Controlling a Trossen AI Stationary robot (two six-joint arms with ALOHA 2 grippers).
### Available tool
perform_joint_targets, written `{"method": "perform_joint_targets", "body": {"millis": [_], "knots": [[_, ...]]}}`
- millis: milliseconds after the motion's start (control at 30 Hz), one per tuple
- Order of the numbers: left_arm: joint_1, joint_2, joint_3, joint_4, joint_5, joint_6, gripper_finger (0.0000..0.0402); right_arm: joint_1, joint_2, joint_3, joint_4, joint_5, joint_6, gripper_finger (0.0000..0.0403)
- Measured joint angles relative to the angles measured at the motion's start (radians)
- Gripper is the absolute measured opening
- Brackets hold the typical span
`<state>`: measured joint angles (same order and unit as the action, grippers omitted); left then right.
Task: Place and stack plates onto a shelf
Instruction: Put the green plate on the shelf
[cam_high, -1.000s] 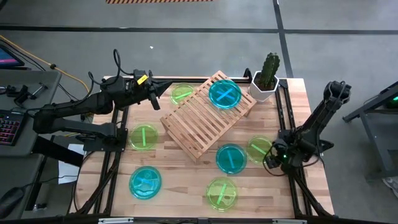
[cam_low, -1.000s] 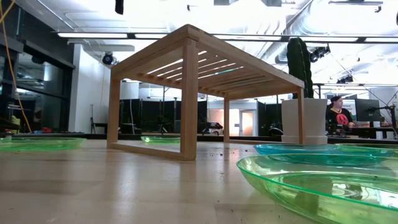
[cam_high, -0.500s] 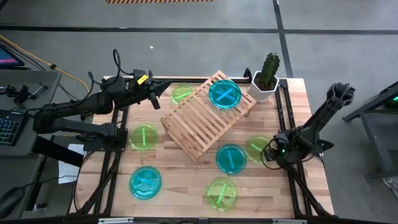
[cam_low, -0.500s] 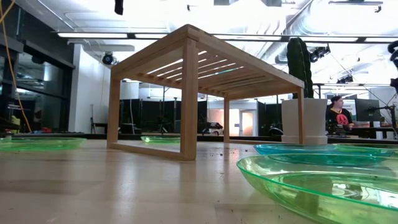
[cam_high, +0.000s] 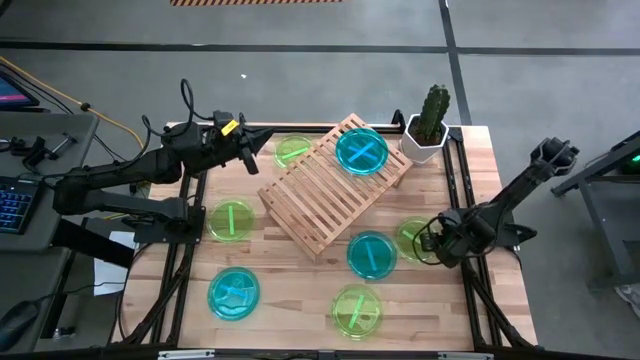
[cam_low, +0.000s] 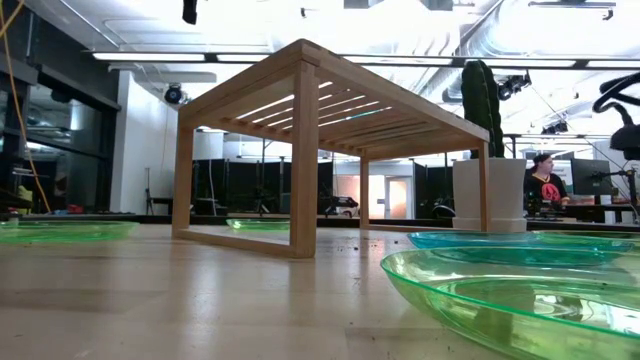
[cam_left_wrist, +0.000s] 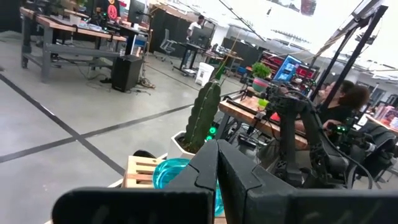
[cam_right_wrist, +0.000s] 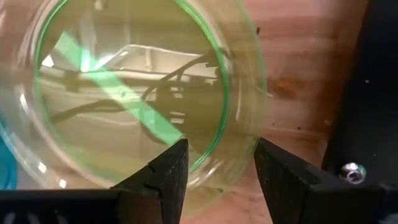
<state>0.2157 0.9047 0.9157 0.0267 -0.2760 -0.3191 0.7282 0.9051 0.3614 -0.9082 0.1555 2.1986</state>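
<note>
At the table's right edge, your right gripper sits low at the rim of a lime-green plate; its dark fingers are spread, straddling that thin translucent rim without closing on it. You can see a green bar through the glossy round plastic. Beside it lies a teal plate. The slatted pale-wood shelf stands angled mid-table, one teal plate on its far end. Your left gripper hangs near the table's far left corner, fingers pressed together on nothing, near another green plate.
</note>
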Motion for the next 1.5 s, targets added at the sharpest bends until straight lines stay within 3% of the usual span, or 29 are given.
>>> {"method": "perform_joint_targets", "body": {"millis": [333, 600, 800, 1200, 1500], "knots": [[0.0, 0.0, 0.0, 0.0, -0.002, 0.016, 0.0, -0.094, 0.045, 0.0, 0.011, -0.008, -0.005, 0.0152], [0.0, 0.0, 0.0, -0.001, -0.026, 0.042, 0.0, -0.114, 0.082, 0.003, 0.02, -0.032, -0.032, 0.0014], [0.0, 0.0, 0.0, -0.001, -0.049, 0.043, 0.0, -0.113, 0.07, 0.012, 0.019, -0.033, -0.059, 0.0003], [0.0, 0.0, 0.0, 0.0, -0.065, 0.043, 0.0, -0.078, -0.107, 0.018, 0.022, -0.007, -0.144, 0.0], [0.001, 0.0, 0.0, 0.0, -0.078, 0.043, 0.0, -0.038, -0.189, 0.137, -0.013, -0.007, -0.378, 0.0]]}}
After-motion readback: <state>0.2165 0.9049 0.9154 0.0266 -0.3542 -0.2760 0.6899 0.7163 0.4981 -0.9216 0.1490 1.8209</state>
